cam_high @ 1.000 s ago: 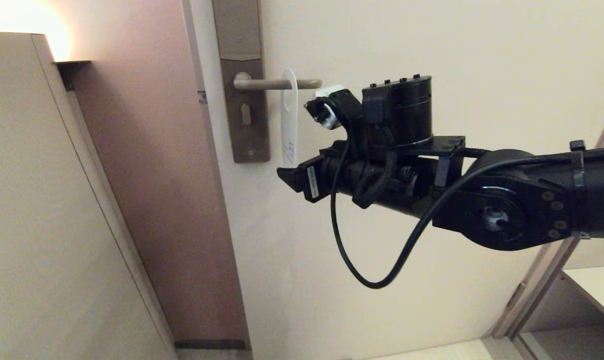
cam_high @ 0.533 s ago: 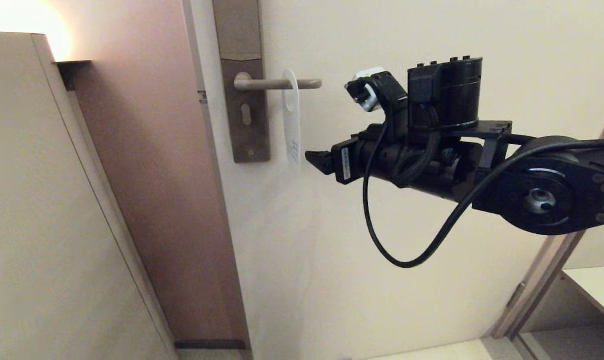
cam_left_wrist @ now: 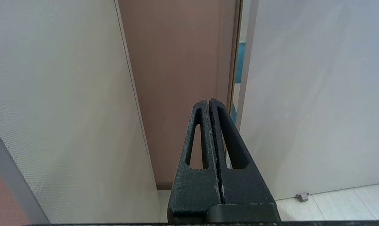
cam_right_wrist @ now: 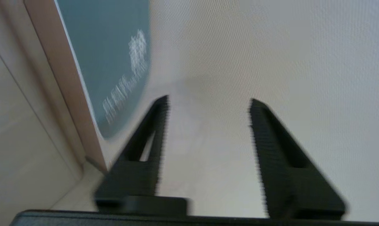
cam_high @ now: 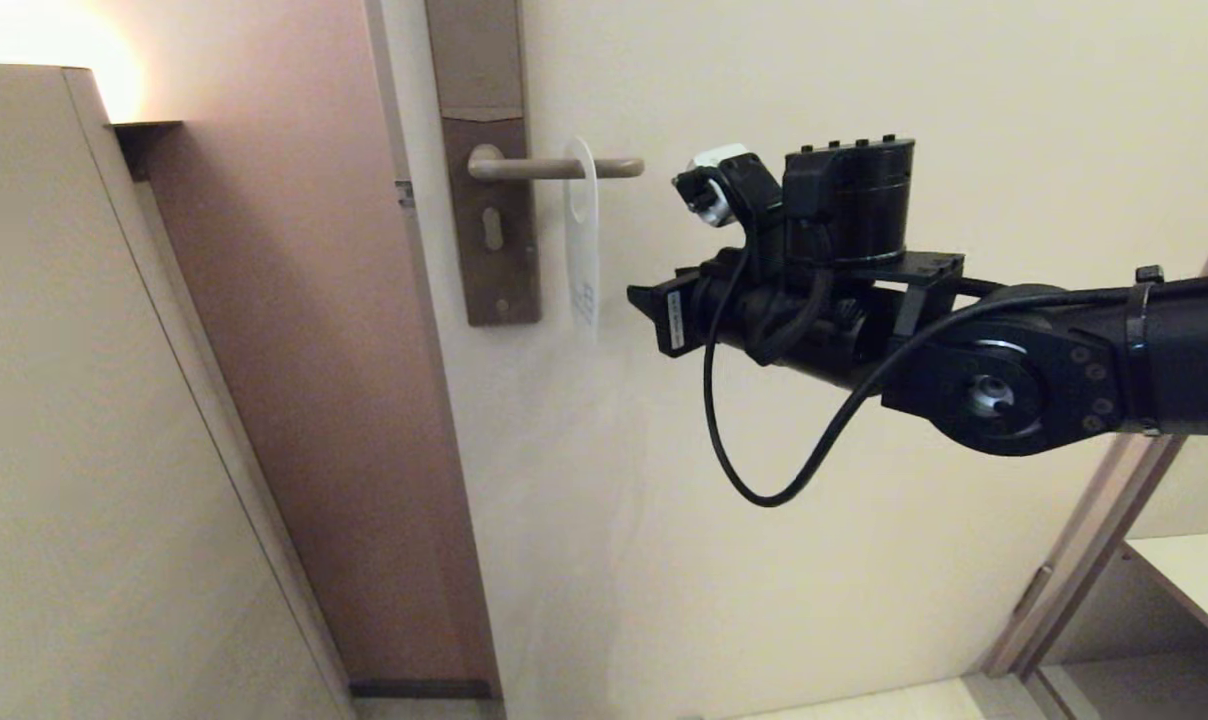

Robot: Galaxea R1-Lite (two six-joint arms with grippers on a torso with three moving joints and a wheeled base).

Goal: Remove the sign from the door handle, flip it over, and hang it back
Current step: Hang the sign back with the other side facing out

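Sign [cam_high: 582,235]: hangs by its oval hole on the handle [cam_high: 554,168], about midway along the lever, long axis straight down, lower end free. In the head view it is seen nearly edge-on, white face toward the backplate [cam_high: 489,160]; the right wrist view shows its blue face with white lettering.

Handle: level, running from the backplate out across the door [cam_high: 864,80], free end toward the right arm's side.

Right gripper [cam_high: 644,300]: level with the sign's lower end, just beside it on the free-end side, not touching. Fingers [cam_right_wrist: 152,125] stand apart with only door surface between them (nothing is gripped). It points toward the sign.

Key relation: the sign lies straight ahead of the fingertips and slightly to one side, its flat faces roughly crossways to the approach. My judgement is that the fingers would have to straddle the lower end, one on each face, before closing.

Nearer arm: the right, clearly; it alone is at the door.

Left gripper [cam_left_wrist: 212,125]: parked low by the door frame, fingers pressed together, holding nothing.

Stage: I judge this to be the reach for the first grasp; the sign is not yet off the handle.

Risk: the card hangs loose, so a nudge from one finger may swing it aside.
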